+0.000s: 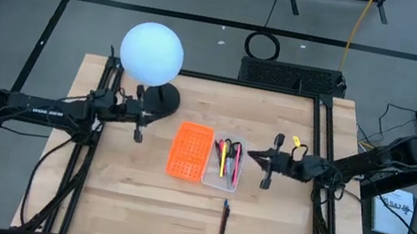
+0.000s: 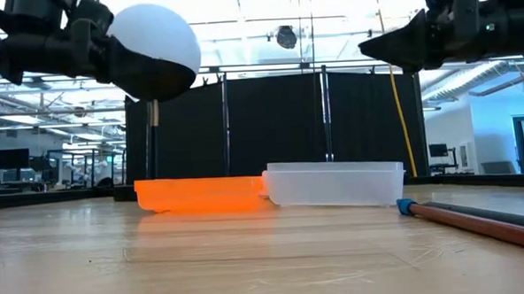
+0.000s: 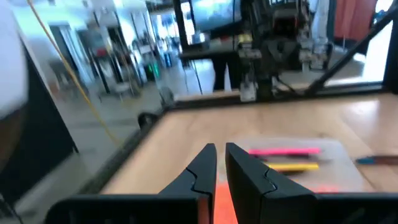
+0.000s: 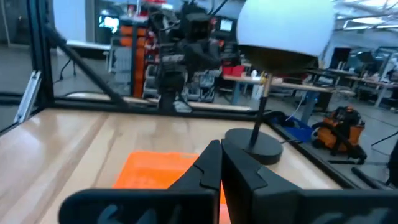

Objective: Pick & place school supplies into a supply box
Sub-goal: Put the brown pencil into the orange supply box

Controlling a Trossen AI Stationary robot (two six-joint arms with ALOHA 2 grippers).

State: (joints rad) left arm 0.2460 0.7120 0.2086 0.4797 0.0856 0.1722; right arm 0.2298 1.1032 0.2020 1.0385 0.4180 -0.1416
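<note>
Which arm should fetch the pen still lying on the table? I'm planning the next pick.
Probably the right. Its gripper hangs just beside the clear supply box, nearer the black pen lying below it. The left gripper sits beyond the orange lid, by the lamp base.

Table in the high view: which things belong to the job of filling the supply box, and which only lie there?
Belong to the job:
- supply box, clear with an open orange lid, already holding pens
- pink pen and yellow pen inside it
- dark pen lying loose on the table

Only there:
- white globe lamp
</note>
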